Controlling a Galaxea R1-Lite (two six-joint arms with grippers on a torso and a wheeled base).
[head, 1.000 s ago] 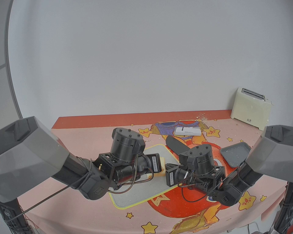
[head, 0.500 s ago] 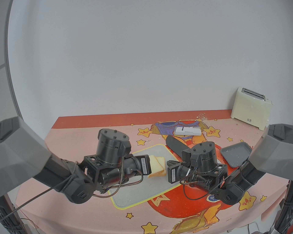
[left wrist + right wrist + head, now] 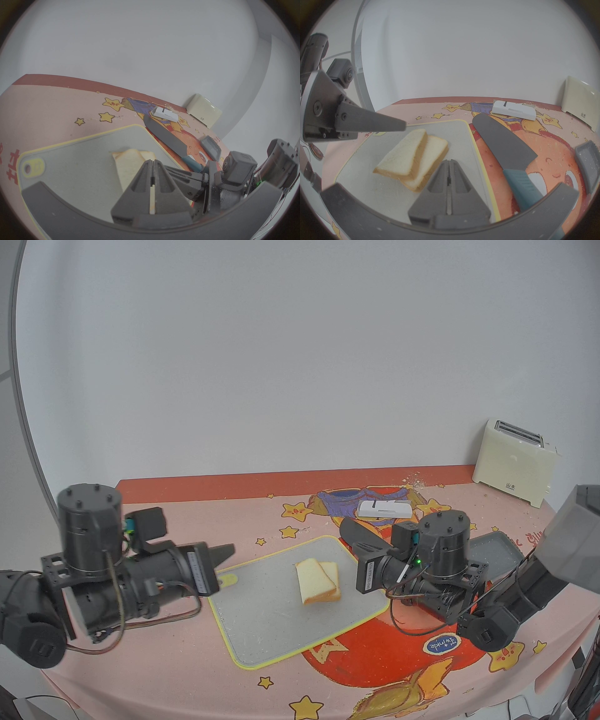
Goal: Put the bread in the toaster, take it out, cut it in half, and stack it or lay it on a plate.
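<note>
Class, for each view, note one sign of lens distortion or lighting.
Head view: the toaster looks tilted; left wrist view: the table's red back edge bows, corners dark; right wrist view: the bread throws only a faint shadow on the cutting board.

Left hand: held low, lying level, pointing toward the robot's right; fingers pressed together, empty. Right hand: held low, pointing toward the left hand; fingers pressed together, empty.

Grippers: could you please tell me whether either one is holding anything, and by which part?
Nothing is held. The left gripper and right gripper are both shut and empty; the bread lies loose on the cutting board.
</note>
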